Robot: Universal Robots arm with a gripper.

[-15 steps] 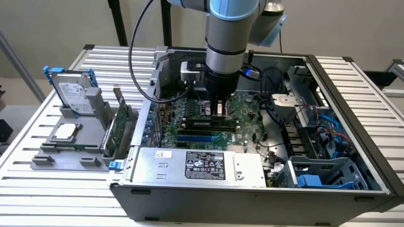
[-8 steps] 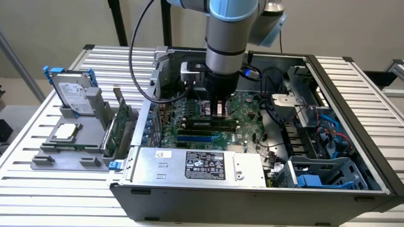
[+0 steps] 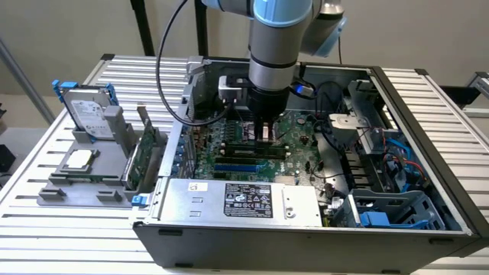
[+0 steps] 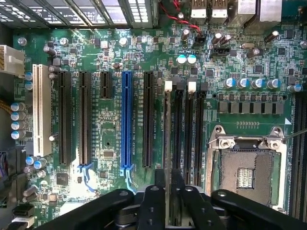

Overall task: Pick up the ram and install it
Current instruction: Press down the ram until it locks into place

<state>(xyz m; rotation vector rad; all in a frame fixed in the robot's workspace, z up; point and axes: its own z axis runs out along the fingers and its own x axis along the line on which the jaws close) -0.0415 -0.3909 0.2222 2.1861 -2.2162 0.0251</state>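
While one pincer (image 4: 168, 191) grips one ram (image 4: 167, 143), four memory slots (image 4: 184, 134) show.

The arm (image 3: 279, 34) comes down nearly straight from above, its grey and light-blue wrist upright and a black cable looping off to the exterior view's left. The gripper (image 3: 264, 133) points straight down, low inside the open case. In the wrist view the black fingers (image 4: 154, 203) are drawn close together, pinching a thin upright strip between them.
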